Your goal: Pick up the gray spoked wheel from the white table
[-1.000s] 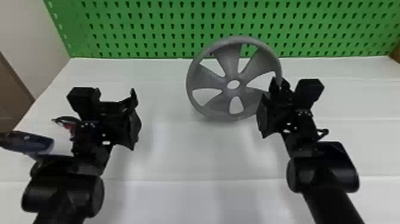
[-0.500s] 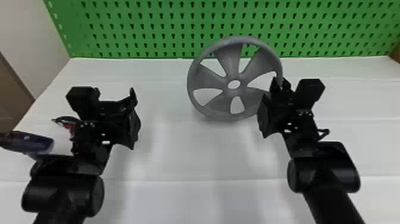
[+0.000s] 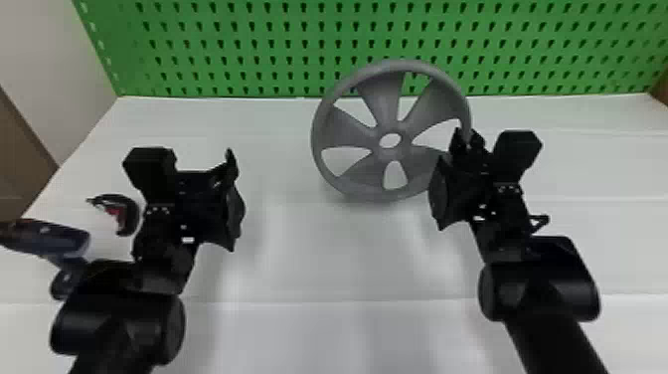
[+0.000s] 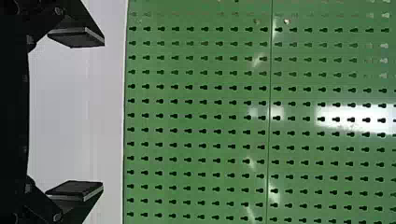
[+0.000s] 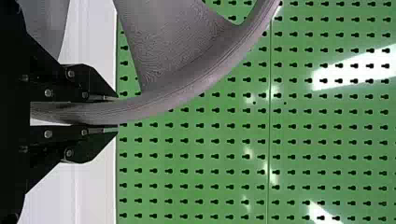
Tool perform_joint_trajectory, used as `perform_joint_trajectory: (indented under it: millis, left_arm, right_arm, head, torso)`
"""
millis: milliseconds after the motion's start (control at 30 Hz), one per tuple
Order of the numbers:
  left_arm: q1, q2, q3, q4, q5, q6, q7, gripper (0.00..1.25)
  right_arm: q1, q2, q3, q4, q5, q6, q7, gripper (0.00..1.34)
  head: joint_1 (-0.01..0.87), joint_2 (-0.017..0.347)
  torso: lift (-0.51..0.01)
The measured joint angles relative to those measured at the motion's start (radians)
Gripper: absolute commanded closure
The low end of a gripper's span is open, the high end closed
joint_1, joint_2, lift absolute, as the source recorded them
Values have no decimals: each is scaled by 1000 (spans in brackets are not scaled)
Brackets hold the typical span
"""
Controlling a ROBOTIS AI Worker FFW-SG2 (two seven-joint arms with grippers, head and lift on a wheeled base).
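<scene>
Between right fingers (image 3: 456, 144), wheel (image 3: 408, 141) seems tilted.

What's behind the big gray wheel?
Behind the gray wheel, the upper gaps show bits of a green board full of holes. The lower gaps show the white table. Whatever the spokes and rim cover can't be seen.

On the white table (image 3: 318, 253), a dark drill (image 3: 54, 238) and a curved black-and-red object (image 3: 130, 211) (its kind unclear) are seen leftward.
</scene>
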Motion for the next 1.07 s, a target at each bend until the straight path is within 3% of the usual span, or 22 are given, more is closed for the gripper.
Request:
perform_joint_trajectory:
  millis: [1067]
  left_arm:
    - [4, -1, 21, 7, -6, 0, 0, 190]
  right_arm:
    - [16, 9, 7, -4, 0, 11, 1, 1049]
  head:
    - [770, 44]
  torso:
    - [-98]
